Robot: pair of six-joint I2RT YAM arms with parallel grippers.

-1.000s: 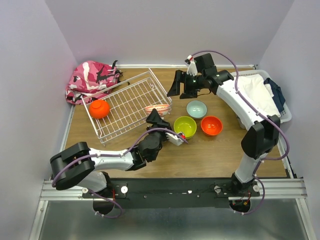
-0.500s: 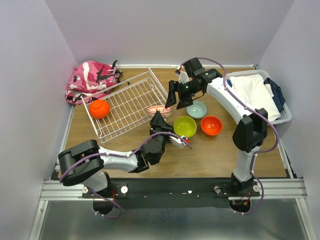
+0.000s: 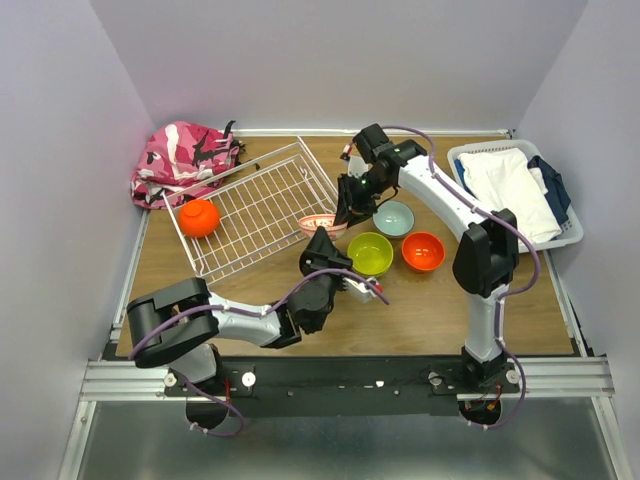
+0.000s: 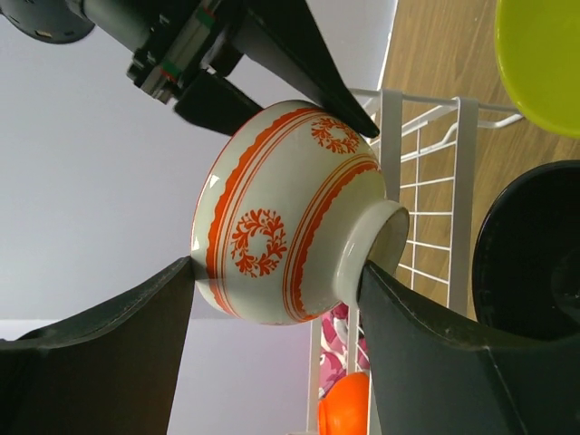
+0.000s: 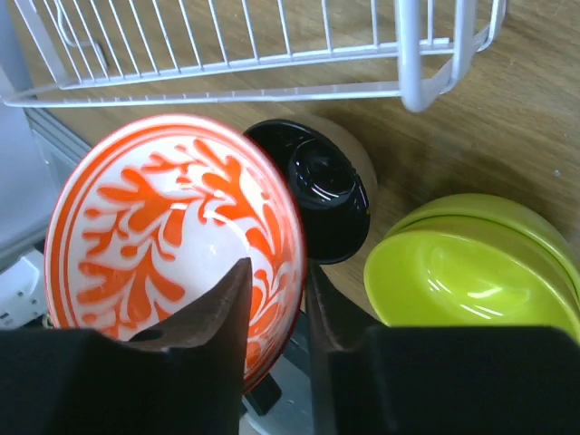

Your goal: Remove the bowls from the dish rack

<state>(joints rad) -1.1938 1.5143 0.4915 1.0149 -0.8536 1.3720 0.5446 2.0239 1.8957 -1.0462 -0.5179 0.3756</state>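
At the near right corner of the dish rack (image 3: 232, 176): white bowl with red pattern (image 3: 318, 222), held tilted off the counter (image 3: 420, 300).
Its side and foot sit clamped in the left pincer (image 4: 276, 272); the right pincer (image 5: 278, 272) pinches its rim. An orange bowl (image 3: 200, 217) lies in the rack's left corner; lime-green bowl (image 3: 370, 253), pale teal bowl (image 3: 393, 217) and second orange bowl (image 3: 423, 251) stand on the counter right of it.

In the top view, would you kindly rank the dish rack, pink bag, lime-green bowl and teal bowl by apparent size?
Largest: dish rack
Then: pink bag
Smallest: lime-green bowl and teal bowl, too alike to rank.
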